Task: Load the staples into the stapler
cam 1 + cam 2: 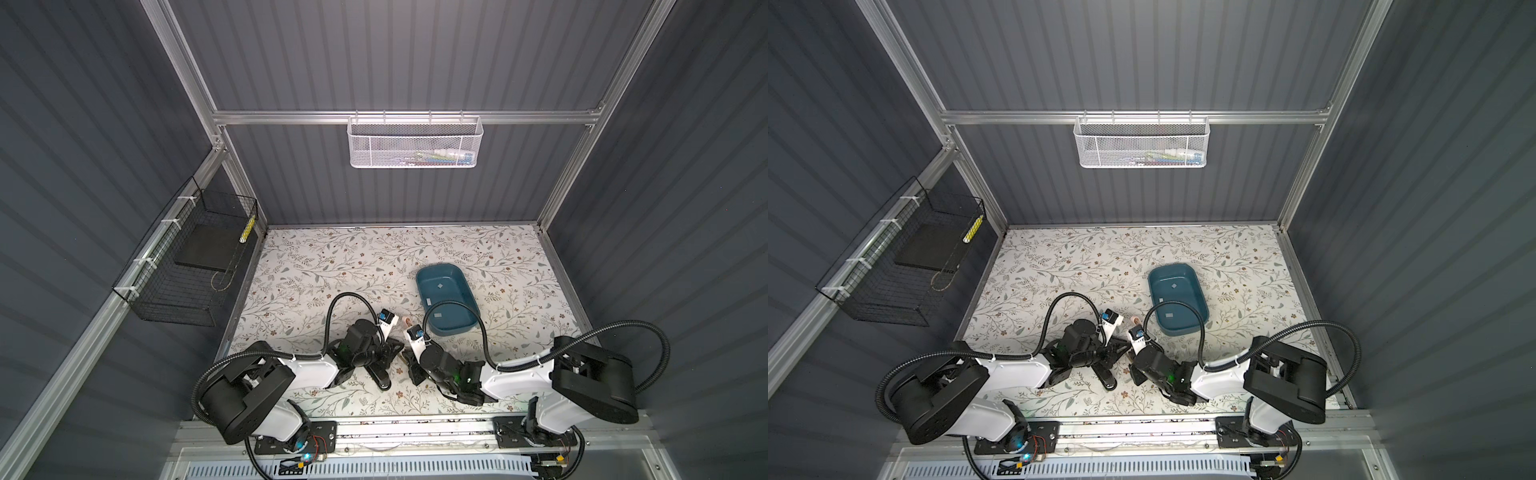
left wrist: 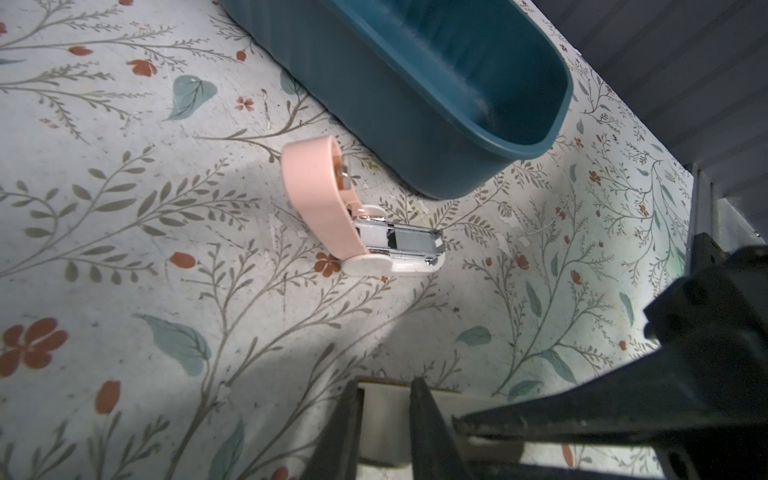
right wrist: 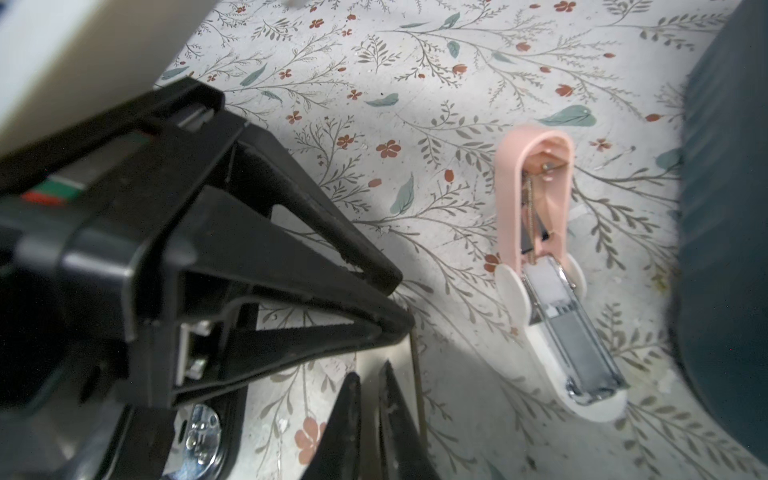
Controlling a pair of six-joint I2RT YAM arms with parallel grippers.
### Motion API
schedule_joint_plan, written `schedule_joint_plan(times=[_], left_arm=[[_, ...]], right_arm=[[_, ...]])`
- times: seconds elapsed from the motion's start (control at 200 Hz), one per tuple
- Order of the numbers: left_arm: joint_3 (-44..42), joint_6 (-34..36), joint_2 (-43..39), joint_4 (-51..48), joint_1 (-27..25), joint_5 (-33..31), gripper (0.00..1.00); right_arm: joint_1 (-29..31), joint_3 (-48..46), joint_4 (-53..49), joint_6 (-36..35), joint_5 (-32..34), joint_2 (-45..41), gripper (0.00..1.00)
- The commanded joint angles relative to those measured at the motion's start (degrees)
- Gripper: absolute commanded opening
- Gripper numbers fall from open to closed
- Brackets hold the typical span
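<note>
Pink stapler (image 2: 361, 224) open on counter (image 2: 124, 249), lid up, near blue tray (image 1: 470, 293). Grey staple strip (image 2: 409, 242) seemingly in slot; spare staples (image 1: 440, 286) in tray. Left hand (image 2: 386, 384) part open, right hand (image 3: 371, 372) shut tight, nothing seen held. Could slide or tip if lid pushed crooked; could pop strip out.

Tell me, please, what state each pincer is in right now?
Left pincer: part open; a cream piece shows between its fingers, grip uncertain.
Right pincer: closed; whether it holds anything cannot be told.
</note>
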Motion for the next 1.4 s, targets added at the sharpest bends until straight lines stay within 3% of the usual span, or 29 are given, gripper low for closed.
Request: schedule_joint_plan(times=[0.0,0.415,0.61,0.946,1.061,1.256,1.396], left_arm=[[-0.1,1.2,-0.4,-2.3,-0.6,-0.4,0.23],[0.0,1.1,-1.2,-3.2,-0.6,-1.1,0.23],[0.5,1.3,-3.0,-4.9,-0.7,-1.7,0.24],[2.9,3.0,-11.1,-12.2,-0.7,-6.4,0.39],[3.0,2.8,-14.9,-14.1,-0.6,-9.3,0.42],[2.9,1.4,-18.7,-16.6,-0.7,-13.8,0.48],[2.5,1.0,-20.2,-17.2,-0.7,-14.2,0.52]], right_arm=[[0.9,-2.9,-1.7,2.4,-0.8,4.7,0.13],[1.9,-7.7,9.8,6.4,0.5,11.3,0.15],[1.8,-5.8,3.3,3.5,2.7,3.0,0.2],[1.8,-2.0,-7.7,-2.4,4.9,-14.0,0.33],[0.4,-1.8,-12.6,-0.5,7.5,-16.3,0.46],[-4.8,-4.8,-11.0,1.4,-0.1,-14.0,0.62],[-4.8,-4.4,-8.1,-0.4,-4.1,-10.9,0.65]])
